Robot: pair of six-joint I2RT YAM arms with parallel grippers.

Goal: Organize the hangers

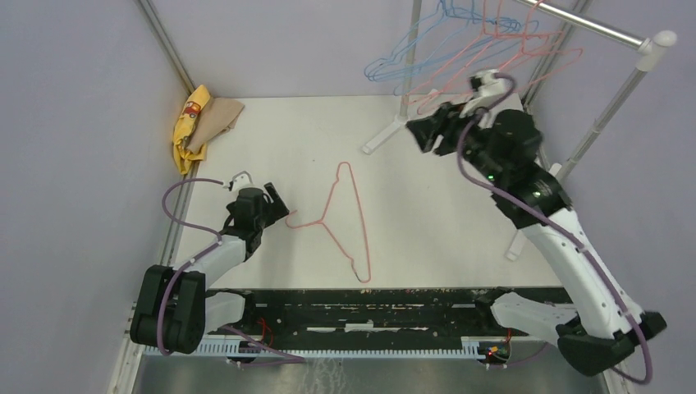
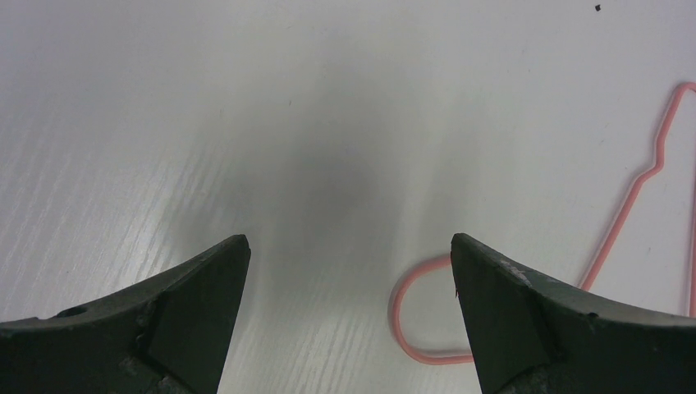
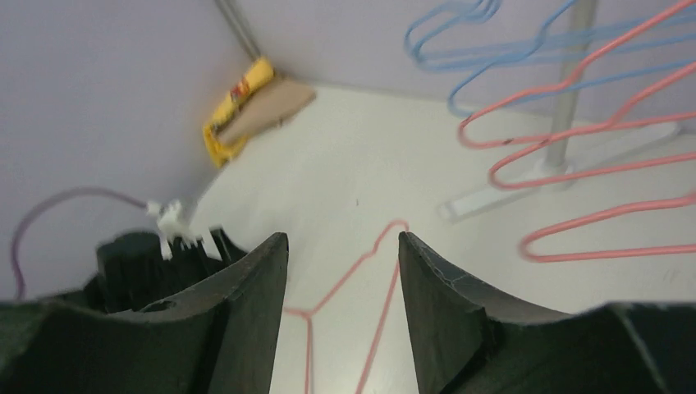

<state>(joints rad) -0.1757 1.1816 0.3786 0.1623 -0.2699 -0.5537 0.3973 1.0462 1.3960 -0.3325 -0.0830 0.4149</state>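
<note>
One pink hanger (image 1: 324,219) lies flat on the table (image 1: 443,222), near the middle, its hook pointing at the left pincer (image 1: 279,205). The other hangers (image 3: 591,171), blue and pink, are on the rack (image 1: 599,29) at the far right. The left pincer hovers low with its jaws wide and empty; in the wrist view the hook curls into the gap between the fingers, near the right-hand one. The right pincer (image 1: 427,131) is raised close to the rack, jaws partly apart with nothing in them. A yellow cloth (image 1: 187,123) sits in the far left corner, well apart from all this. The step in hand looks like picking up this last hanger. To do it well, the right pincer probably needs to shift towards the hanger until the wire runs between its fingers, then come down until the tips touch the table, since so thin a wire flat on the surface gives little to catch. A grip on the neck, where the wires meet, would likely hold steadier than one on the curve, and it leaves the hook free for the rail. The wire may skid or pivot as the jaws close, so a slow, square closing seems wise. As the rack stands on the right arm's side, the right pincer is likely to pick the hanger up itself.
</note>
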